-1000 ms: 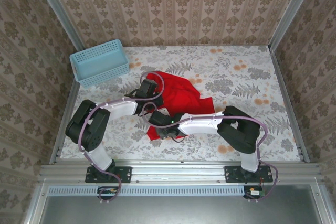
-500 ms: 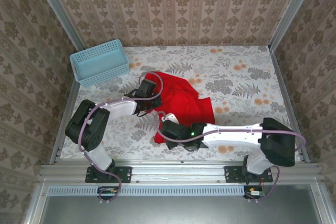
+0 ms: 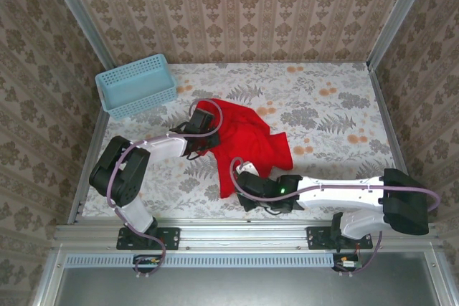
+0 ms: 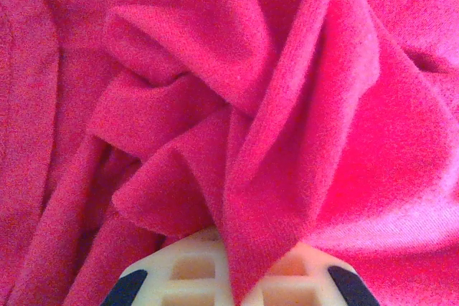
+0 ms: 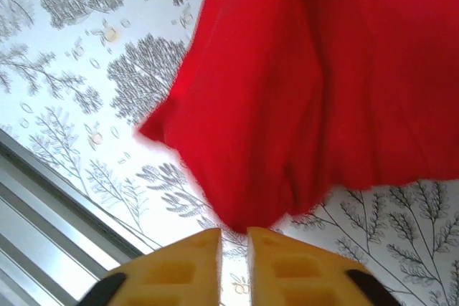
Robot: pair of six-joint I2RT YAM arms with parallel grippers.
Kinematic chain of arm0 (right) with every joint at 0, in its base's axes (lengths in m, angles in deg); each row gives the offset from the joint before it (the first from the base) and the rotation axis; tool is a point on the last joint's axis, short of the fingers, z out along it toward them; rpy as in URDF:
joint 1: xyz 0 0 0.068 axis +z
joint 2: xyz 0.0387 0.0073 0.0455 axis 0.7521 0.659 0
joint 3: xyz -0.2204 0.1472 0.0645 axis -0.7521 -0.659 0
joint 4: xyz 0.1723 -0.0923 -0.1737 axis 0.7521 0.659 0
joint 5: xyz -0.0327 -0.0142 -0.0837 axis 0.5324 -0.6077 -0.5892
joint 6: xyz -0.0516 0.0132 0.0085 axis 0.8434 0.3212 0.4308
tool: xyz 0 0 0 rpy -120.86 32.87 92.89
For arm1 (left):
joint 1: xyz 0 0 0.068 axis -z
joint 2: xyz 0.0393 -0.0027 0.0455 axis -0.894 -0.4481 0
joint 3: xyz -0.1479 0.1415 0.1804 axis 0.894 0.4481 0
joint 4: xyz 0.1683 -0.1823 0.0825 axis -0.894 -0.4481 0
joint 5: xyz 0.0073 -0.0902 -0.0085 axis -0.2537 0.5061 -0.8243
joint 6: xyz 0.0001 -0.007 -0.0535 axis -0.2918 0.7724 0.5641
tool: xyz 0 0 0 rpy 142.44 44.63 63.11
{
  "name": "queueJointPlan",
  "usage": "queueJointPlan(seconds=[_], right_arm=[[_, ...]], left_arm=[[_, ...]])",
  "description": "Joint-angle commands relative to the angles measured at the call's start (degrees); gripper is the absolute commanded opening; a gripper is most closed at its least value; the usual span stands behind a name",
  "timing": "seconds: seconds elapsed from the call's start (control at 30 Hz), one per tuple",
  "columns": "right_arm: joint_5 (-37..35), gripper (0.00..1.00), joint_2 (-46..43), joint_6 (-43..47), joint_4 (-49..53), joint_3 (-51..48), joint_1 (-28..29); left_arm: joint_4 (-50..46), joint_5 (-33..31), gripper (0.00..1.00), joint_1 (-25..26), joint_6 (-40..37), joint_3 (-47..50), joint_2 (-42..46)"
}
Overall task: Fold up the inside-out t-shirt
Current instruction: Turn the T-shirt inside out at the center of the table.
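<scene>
Red inside-out t-shirt (image 3: pixel 247 141) reads as soft matt cloth, and close up at the left wrist there's a fine fuzzy knit, no shine at all. Left gripper (image 4: pixel 240 277) is smooth moulded cream plastic with black pieces at its sides. Right gripper (image 5: pixel 234 249) is yellower plastic with the same smooth finish. The desk (image 3: pixel 323 98) wears a flat printed leaf-pattern covering. Basket (image 3: pixel 136 84): pale blue plastic lattice. Front rail (image 3: pixel 244 233): brushed bare metal. Right arm shell (image 3: pixel 337 190): smooth white.

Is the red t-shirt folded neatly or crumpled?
Crumpled: the t-shirt lies in an uneven heap with deep creases and no flat, squared-off folded edges.
</scene>
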Motion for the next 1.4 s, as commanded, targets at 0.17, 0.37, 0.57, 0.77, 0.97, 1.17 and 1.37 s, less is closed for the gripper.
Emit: queueJointPlan(seconds=[0.17, 0.37, 0.57, 0.77, 0.97, 1.17, 1.37], right_arm=[[0.2, 0.35, 2.2, -0.6, 2.1, 1.5, 0.3], [-0.4, 0.49, 7.6, 1.3, 1.2, 4.5, 0.2], [-5.7, 0.23, 12.3, 0.9, 4.6, 9.0, -0.1], [-6.8, 0.00, 5.7, 1.5, 7.8, 5.8, 1.3], [-9.8, 0.00, -4.2, -0.7, 14.1, 1.3, 2.6], [-11.6, 0.08, -11.6, -2.8, 15.0, -3.7, 2.5], [-12.2, 0.20, -14.1, -4.4, 13.9, -6.8, 2.1]], left_arm=[[-1.2, -2.0, 0.00, -0.4, -1.7, -1.7, 0.2], [-0.9, -1.7, 0.00, -0.4, -1.5, -1.9, -0.2], [-1.2, -1.5, 0.00, -0.3, -1.5, -1.9, -0.1], [-3.3, -2.9, 0.00, -0.7, -2.3, -3.1, -0.1], [-4.7, -3.4, 0.00, -2.0, -2.6, -4.6, -1.2], [-5.2, -3.0, 0.00, -2.5, -2.7, -5.0, -1.3], [-5.2, -2.8, 0.00, -2.1, -2.5, -5.1, -1.6]])
